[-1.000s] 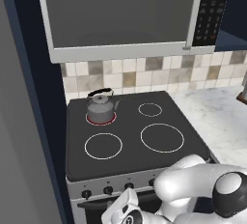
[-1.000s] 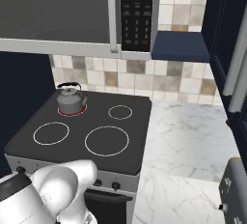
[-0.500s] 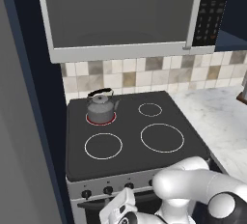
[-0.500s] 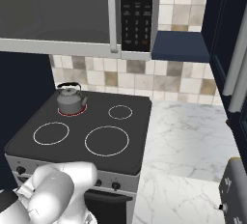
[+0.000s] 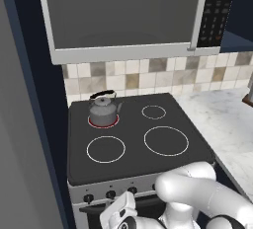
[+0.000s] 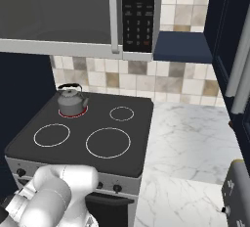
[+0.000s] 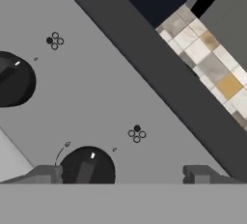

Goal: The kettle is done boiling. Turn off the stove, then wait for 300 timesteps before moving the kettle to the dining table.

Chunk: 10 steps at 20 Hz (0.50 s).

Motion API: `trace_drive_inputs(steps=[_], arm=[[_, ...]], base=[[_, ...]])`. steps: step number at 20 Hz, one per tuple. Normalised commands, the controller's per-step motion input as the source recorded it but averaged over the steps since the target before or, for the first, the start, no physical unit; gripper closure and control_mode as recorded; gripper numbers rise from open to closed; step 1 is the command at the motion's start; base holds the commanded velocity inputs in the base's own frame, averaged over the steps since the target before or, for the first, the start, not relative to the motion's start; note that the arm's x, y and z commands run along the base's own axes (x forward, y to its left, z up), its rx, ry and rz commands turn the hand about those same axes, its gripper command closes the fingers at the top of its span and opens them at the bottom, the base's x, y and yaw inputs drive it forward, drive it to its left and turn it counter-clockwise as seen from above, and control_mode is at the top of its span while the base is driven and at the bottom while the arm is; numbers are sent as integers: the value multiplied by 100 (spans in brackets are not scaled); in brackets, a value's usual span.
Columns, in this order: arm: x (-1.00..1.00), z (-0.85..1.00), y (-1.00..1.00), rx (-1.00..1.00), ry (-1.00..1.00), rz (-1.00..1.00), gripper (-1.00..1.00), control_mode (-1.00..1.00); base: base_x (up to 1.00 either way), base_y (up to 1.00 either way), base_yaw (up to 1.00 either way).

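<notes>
Since the earlier frames the white arm is sinking lower across the bottom of both base views, while the kettle [image 5: 103, 110] is sitting unchanged on the red-glowing rear burner [image 5: 104, 121] at centre left of the left base view. Left of it, a dark wall panel is cutting off the stove [image 5: 133, 166] edge. Along the silver front panel, three black knobs are showing, and the arm is hiding the rest. At the bottom centre the gripper [image 5: 117, 215] is hanging before the oven door, partly cut off by the frame edge. In the hand view its jaws are standing wide apart, grasping nothing, with one knob [image 7: 87, 166] just beside the left fingertip [image 7: 47, 174], half hidden by the bottom band. Contact is hard to judge.
</notes>
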Motion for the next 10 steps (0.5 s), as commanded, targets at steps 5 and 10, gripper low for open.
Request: trace_drive_inputs(steps=[5,10], arm=[[15,-14,1,0,-2,0,-100,-100],[11,-21,9,0,0,0,-100,-100]], base=[[0,0,0],[0,0,0]])
